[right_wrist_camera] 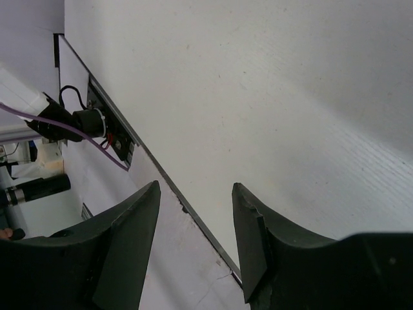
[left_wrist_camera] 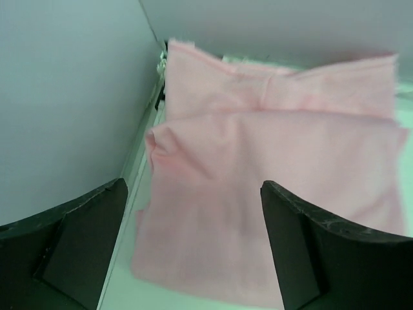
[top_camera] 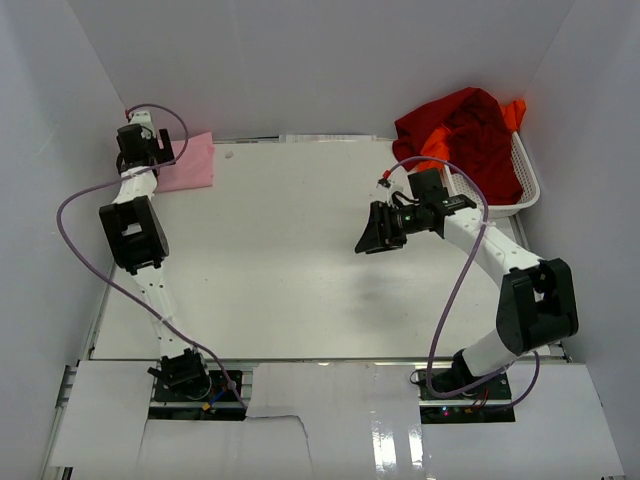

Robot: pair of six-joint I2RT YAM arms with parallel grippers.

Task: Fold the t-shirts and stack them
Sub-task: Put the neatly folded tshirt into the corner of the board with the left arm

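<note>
Seen from above, the left gripper sits in the far left corner of the table, at the edge of the light pink t-shirt, which lies flat close to the back wall. From that height the wrist hides the jaws, so their state cannot be read there. The left wrist view settles it: both fingers stand spread wide with nothing between them. Ahead of them the light pink t-shirt shows as a folded bundle, one layer lying over another, its left edge just beside the side wall (whether the fingertips touch the cloth cannot be told). The right gripper hangs over the bare middle of the table, well apart from every shirt. Its own camera adds that the jaws are parted and empty, with only white tabletop under them. That camera also shows a purple cable running to a black mount at the table's edge. The other two shirts appear in the overhead view alone. The dark red t-shirt is heaped unfolded in the white mesh basket at the far right corner. The bright orange t-shirt peeks out behind and below the dark red t-shirt. Neither wrist camera catches the white mesh basket or its contents.
</note>
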